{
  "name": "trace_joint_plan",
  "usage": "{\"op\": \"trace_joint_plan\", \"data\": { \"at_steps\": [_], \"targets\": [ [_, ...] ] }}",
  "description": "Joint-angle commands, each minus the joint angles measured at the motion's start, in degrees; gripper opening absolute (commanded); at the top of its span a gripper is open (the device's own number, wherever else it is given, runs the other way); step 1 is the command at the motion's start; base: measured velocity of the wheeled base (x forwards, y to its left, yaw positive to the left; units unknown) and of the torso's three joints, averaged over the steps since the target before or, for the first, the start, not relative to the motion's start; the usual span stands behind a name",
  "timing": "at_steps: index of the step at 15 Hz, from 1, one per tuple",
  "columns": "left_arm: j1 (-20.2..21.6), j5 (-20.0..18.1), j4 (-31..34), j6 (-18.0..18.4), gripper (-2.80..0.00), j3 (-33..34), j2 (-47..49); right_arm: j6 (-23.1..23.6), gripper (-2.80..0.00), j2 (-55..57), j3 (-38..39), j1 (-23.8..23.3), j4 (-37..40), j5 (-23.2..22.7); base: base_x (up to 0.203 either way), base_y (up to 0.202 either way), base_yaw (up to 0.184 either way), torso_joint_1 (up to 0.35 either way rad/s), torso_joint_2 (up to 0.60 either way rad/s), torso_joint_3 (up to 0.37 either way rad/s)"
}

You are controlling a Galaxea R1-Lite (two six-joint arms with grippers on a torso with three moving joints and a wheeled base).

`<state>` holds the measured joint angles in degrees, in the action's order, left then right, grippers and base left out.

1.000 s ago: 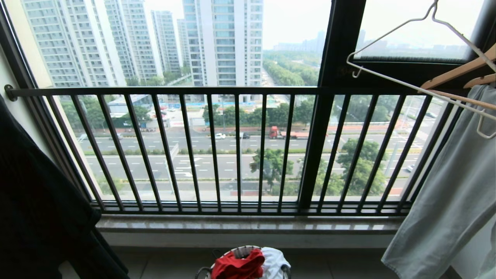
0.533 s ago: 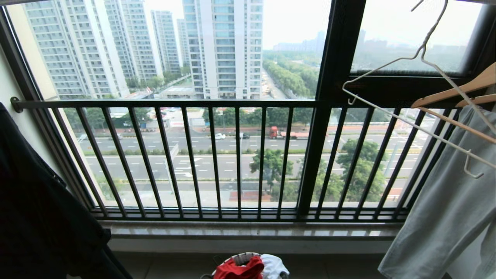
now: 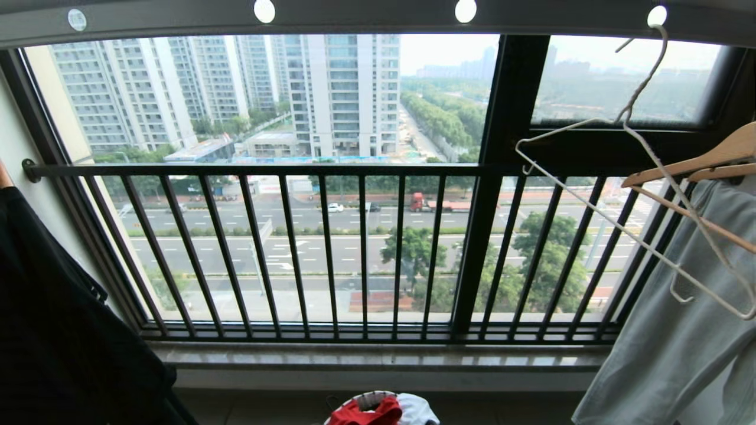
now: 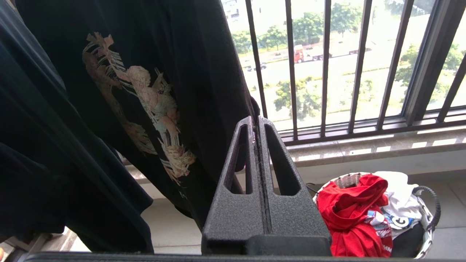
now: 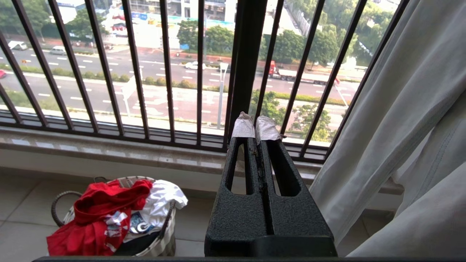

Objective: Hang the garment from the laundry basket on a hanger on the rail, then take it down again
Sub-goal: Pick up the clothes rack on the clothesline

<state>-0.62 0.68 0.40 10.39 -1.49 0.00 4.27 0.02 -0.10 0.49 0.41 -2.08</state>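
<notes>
The red garment (image 3: 363,413) lies crumpled in the laundry basket (image 3: 367,395) on the floor below the window, at the bottom edge of the head view. The grey rail (image 3: 366,18) with round holes runs across the top. The thin off-white wire hanger (image 3: 621,116) hangs empty from a hole at its right end. Neither gripper shows in the head view. My left gripper (image 4: 256,120) is shut and empty, above and left of the garment (image 4: 349,214) and the basket (image 4: 429,218). My right gripper (image 5: 255,127), with white-wrapped tips, is shut and empty, right of the garment (image 5: 94,214) in the basket (image 5: 164,240).
A black printed T-shirt (image 4: 145,91) hangs at the left and a pale grey garment (image 3: 679,330) on wooden hangers (image 3: 697,162) at the right. A white garment (image 5: 160,200) shares the basket. The dark window railing (image 3: 266,171) and stone sill (image 3: 378,357) stand behind.
The whole head view has shifted: the rail has come into view along the top and the basket has sunk towards the bottom edge. Nothing in the scene itself has moved.
</notes>
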Motion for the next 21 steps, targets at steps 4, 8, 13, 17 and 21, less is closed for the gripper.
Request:
{"op": "trace_joint_plan", "data": {
  "at_steps": [4,8,13,17,21],
  "targets": [
    [0.0,0.1,0.0,0.1,-2.80,0.0,0.0,0.0,-2.80,0.1,0.0,0.0,0.0,0.0,0.000,0.000,0.000,0.159,-0.32,-0.168],
    [0.0,0.0,0.0,0.1,-2.80,0.0,0.0,0.0,-2.80,0.1,0.0,0.0,0.0,0.0,0.000,0.000,0.000,0.151,-0.31,-0.165],
    [0.0,0.0,0.0,0.1,-2.80,0.0,0.0,0.0,-2.80,0.1,0.0,0.0,0.0,0.0,0.000,0.000,0.000,0.102,-0.21,-0.103],
    [0.0,0.1,0.0,0.1,-2.80,0.0,0.0,0.0,-2.80,0.1,0.0,0.0,0.0,0.0,0.000,0.000,0.000,0.083,-0.17,-0.084],
    [0.0,0.0,0.0,0.1,-2.80,0.0,0.0,0.0,-2.80,0.1,0.0,0.0,0.0,0.0,0.000,0.000,0.000,0.000,0.00,0.000]
  ]
}}
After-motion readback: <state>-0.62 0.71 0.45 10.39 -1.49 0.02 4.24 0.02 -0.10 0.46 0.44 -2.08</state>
